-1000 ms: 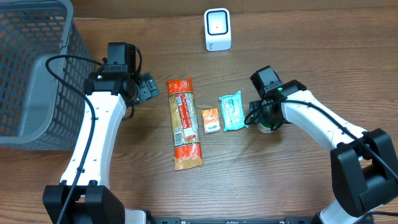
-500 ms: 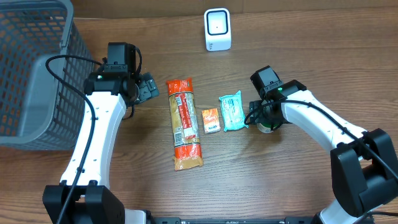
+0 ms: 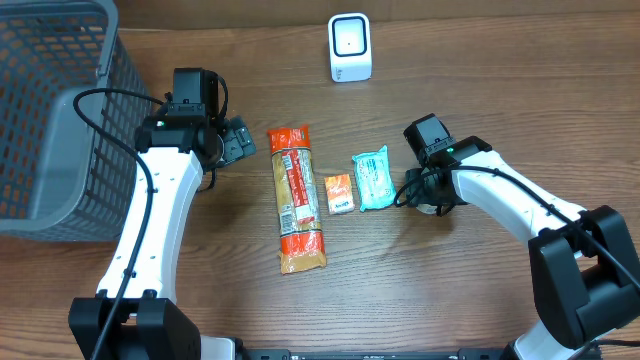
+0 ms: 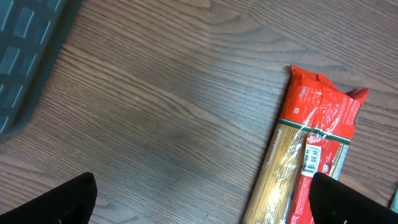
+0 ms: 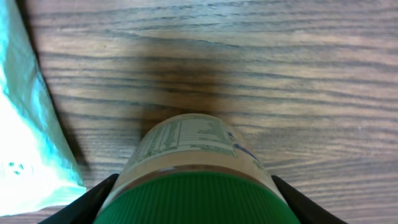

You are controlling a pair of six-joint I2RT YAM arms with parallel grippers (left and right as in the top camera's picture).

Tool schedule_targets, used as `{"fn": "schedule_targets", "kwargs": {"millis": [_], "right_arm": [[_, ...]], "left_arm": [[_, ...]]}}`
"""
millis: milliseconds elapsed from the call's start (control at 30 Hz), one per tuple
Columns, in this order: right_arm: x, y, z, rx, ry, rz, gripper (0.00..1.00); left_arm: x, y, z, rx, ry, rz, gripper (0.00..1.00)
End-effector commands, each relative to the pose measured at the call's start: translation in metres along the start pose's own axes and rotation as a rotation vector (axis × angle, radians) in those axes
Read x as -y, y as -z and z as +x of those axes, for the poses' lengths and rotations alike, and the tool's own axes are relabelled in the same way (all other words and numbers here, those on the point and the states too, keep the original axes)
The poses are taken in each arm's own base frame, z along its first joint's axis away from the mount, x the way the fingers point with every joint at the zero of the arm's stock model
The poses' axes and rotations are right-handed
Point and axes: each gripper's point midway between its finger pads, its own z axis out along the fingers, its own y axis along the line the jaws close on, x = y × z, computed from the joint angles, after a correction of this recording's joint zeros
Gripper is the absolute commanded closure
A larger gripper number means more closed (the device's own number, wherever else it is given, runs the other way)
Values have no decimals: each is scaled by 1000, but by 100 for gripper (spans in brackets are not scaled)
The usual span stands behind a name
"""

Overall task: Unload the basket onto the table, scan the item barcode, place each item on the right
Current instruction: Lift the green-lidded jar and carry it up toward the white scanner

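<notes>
Just beside the teal pouch (image 3: 374, 178), the green-lidded jar (image 5: 193, 146) sat on the surface (image 3: 450, 280). The right gripper (image 5: 196, 205) straddled its lid, though whether it gripped could not be told. Well away from the pouch, the left gripper (image 3: 238, 141) hung wide open.

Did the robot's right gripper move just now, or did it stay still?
Yes, a little. In the overhead view the right gripper has slid slightly farther from the white scanner, back toward the robot's own side.
</notes>
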Motion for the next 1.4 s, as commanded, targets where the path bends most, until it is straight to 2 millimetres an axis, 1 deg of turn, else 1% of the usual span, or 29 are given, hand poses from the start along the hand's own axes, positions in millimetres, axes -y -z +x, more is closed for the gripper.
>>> {"fn": "schedule_targets", "kwargs": {"millis": [0, 67, 200, 233, 267, 333, 367, 400, 500, 567, 733, 800, 900, 967, 1200, 1267, 1367], "right_arm": [[1, 0, -3, 16, -3, 5, 34], [0, 0, -5, 22, -4, 2, 34], [-1, 0, -7, 32, -5, -2, 41], [-1, 1, -8, 35, -5, -3, 47], [-2, 2, -10, 39, -6, -6, 60], [-3, 5, -14, 47, -7, -9, 70], [-4, 8, -17, 56, -8, -13, 71], [-5, 17, -24, 74, -10, -20, 73], [-7, 37, -32, 98, -6, -31, 73], [-6, 54, -36, 113, -8, -37, 73], [-5, 106, -43, 193, 19, -80, 74], [-11, 121, -40, 192, 38, -129, 74], [-14, 136, -34, 155, 45, -161, 74], [-14, 146, -35, 153, 46, -164, 74], [-28, 201, -52, 165, 78, -244, 74], [-30, 211, -58, 156, 87, -243, 75], [-41, 218, -67, 153, 136, -282, 75]], "left_arm": [[-2, -1, -1, 4, -11, -13, 0], [-2, -1, -1, 4, -11, -13, 0], [-2, -1, -1, 4, -11, -13, 0], [-2, -1, -1, 4, -11, -13, 0], [-2, -1, -1, 4, -11, -13, 0], [-2, -1, -1, 4, -11, -13, 0], [-2, -1, -1, 4, -11, -13, 0], [-2, -1, -1, 4, -11, -13, 0], [-2, -1, -1, 4, -11, -13, 0], [-2, -1, -1, 4, -11, -13, 0], [-2, -1, -1, 4, -11, -13, 0], [-2, -1, -1, 4, -11, -13, 0], [-2, -1, -1, 4, -11, -13, 0], [-2, -1, -1, 4, -11, -13, 0], [-2, -1, -1, 4, -11, -13, 0], [-2, -1, -1, 4, -11, -13, 0], [-2, -1, -1, 4, -11, -13, 0]]}}
